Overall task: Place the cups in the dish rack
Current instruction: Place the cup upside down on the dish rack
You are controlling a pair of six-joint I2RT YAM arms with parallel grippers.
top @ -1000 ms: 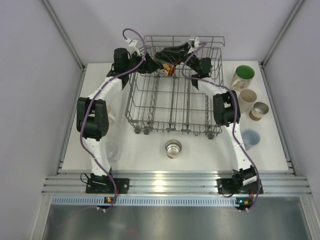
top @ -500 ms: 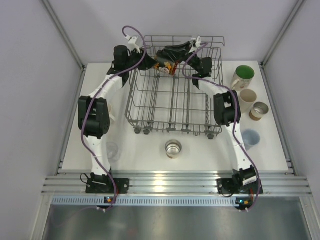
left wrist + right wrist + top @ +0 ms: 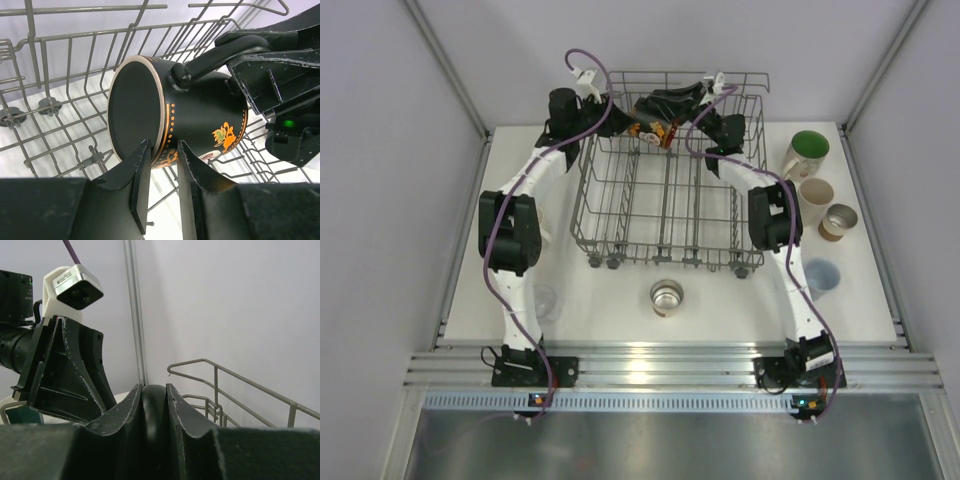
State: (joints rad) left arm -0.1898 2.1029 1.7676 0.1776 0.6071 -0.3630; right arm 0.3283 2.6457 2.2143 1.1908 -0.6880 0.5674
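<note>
White table (image 3: 620, 300) between pale walls: over the upper end of the dish rack (image 3: 665, 215), at upper centre, a black mug (image 3: 200, 115) lies sideways, right gripper (image 3: 153, 388) pinching its handle (image 3: 215, 57), left gripper (image 3: 162, 165) clamped on its rim, seemingly a hand-over for racking.

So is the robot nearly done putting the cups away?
Not nearly. No cup shows standing in the dish rack yet. In hand: the black mug, hanging over the rack's far end, the right gripper shut on its handle, the left gripper pinching its edge. Left on the table: the steel cup, the green mug and at least four more.
</note>
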